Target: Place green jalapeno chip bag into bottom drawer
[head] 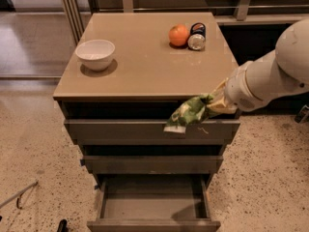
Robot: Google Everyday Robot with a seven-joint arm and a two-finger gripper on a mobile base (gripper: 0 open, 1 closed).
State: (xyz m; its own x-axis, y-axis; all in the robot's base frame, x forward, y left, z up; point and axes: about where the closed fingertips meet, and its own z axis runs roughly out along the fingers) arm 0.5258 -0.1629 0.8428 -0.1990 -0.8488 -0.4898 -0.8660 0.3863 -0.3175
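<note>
The green jalapeno chip bag (188,112) is a crumpled mottled green foil bag with a pale end. It hangs in the air in front of the cabinet's front edge, over the upper drawer front. My gripper (213,103) is shut on the bag's right end, at the tip of the white arm coming in from the right. The bottom drawer (153,222) is pulled open below, a shallow grey-brown box with nothing in it.
On the cabinet top (145,57) stand a white bowl (95,54) at the left, a round orange fruit (179,35) and a dark can lying on its side (196,36) at the back right. The middle drawer (152,164) sits slightly out. Speckled floor surrounds the cabinet.
</note>
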